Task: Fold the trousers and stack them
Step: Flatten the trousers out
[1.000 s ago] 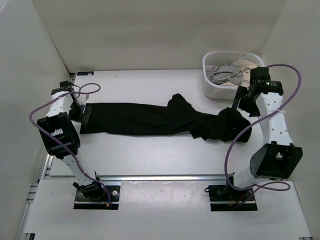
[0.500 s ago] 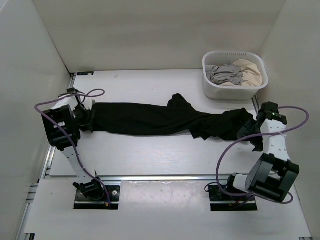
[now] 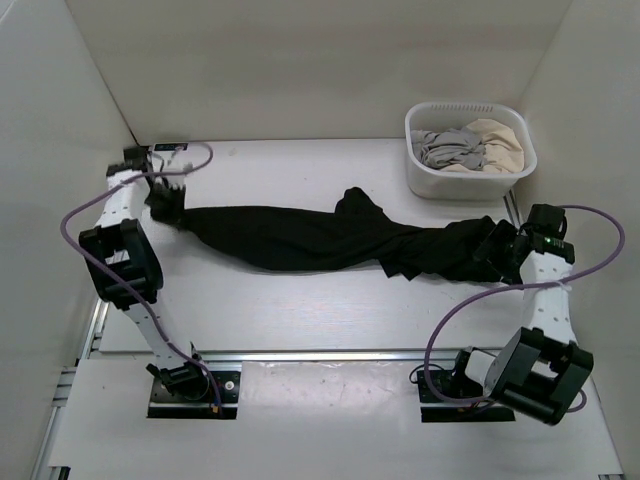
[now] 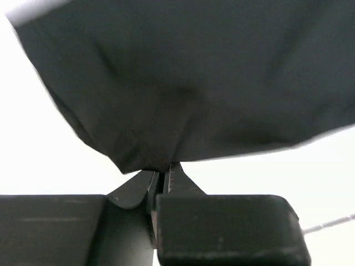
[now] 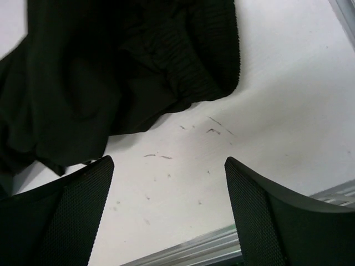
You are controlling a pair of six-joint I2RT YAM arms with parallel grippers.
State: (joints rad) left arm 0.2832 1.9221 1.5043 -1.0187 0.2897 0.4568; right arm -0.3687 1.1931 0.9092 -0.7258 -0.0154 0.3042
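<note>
The black trousers [image 3: 320, 238] lie stretched left to right across the table. Their leg end at the far left is pinched in my left gripper [image 3: 163, 200] and pulled up toward the back. In the left wrist view the gripper [image 4: 163, 173] is shut on the fabric, and the trousers [image 4: 194, 83] hang just beyond the jaws. My right gripper [image 3: 506, 250] stands at the waistband end on the right. It is open in the right wrist view [image 5: 169, 166], with only bare table between its fingers [image 5: 72, 210] and the gathered waistband [image 5: 161, 66] just ahead.
A white basket [image 3: 424, 178] at the back right holds a grey garment [image 3: 450, 150] and a beige garment [image 3: 502, 140]. White walls close in on the left and right. A metal rail [image 3: 320, 355] runs along the table's near edge.
My left gripper has shut on the leg end and drawn it back and slightly to the right. The right arm swung down from beside the basket to the waistband's right end, staying open.
</note>
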